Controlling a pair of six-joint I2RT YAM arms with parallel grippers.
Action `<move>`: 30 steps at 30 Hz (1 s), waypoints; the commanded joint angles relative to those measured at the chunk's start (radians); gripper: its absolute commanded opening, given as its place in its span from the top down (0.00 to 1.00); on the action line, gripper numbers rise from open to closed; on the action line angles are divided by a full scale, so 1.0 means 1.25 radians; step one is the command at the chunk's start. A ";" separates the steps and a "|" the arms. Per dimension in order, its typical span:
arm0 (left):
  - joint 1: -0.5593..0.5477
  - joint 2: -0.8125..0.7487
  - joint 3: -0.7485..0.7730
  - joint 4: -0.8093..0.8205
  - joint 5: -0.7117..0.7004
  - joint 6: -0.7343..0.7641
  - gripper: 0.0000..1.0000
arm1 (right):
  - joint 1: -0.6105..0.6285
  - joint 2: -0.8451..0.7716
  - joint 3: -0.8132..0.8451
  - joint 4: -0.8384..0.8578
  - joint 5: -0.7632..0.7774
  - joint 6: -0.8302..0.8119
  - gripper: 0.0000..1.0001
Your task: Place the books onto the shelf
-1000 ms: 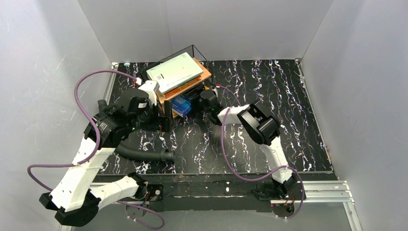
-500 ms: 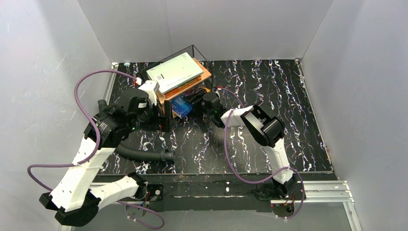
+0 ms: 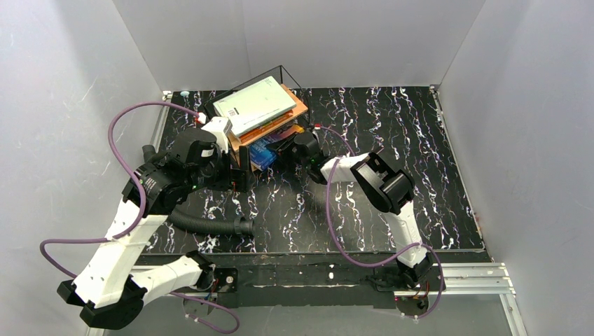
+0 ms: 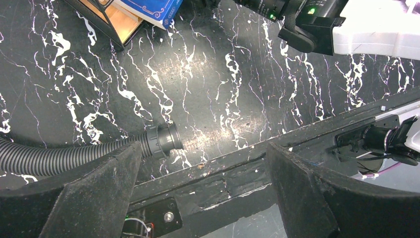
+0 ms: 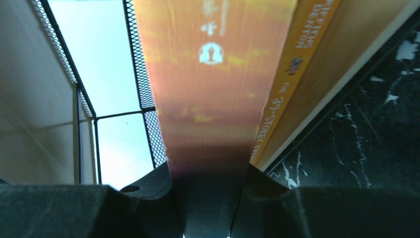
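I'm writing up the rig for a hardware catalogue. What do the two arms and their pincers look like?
Both the left arm and right arm have white shell links joined by black joint housings, each trailed by a looping purple cable. A green light glows on the right arm's wrist. The left pincer and right pincer have thick, matte black fingers.

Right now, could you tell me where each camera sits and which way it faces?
Top external: above and behind the bases, looking down on the marbled table, the shelf, the left arm and the right arm.
Left wrist: on the left arm, facing down at the table and a corrugated hose; the left gripper frames the bottom edge.
Right wrist: low beside the shelf, facing into it; the right gripper flanks the sunset book.
Shared: top and left wrist views both show the hose and a blue book's corner.
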 commanded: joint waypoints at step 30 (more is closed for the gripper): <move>0.004 -0.003 -0.023 -0.011 0.020 -0.025 0.02 | 0.006 -0.074 0.032 -0.020 -0.013 0.040 0.20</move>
